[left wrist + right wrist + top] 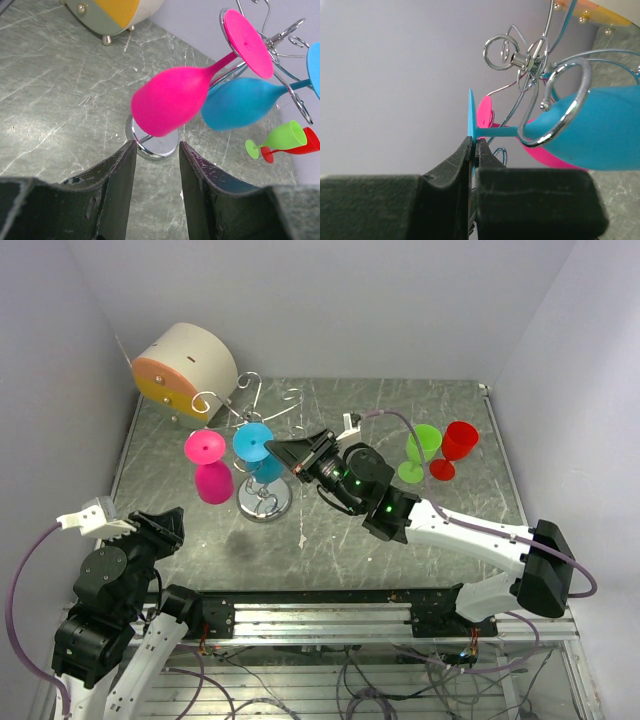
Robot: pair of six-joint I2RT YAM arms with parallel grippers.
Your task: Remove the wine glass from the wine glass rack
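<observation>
My right claw [287,452] is pinched tight on the flat round foot of the blue plastic wine glass [255,443]. The glass hangs in a hook of the silver wire rack [265,502], left of centre in the top view and just beside a pink plastic wine glass [213,480]. My left claw [160,530] stands part open at the lower left, gripping nothing.

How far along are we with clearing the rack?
Done: green glass and red glass are on the table, off the rack. In hand: right claw shut on the foot of the blue glass, which hangs in its hook. To do: slide it free; the pink glass hangs too, left claw open before it.
</observation>
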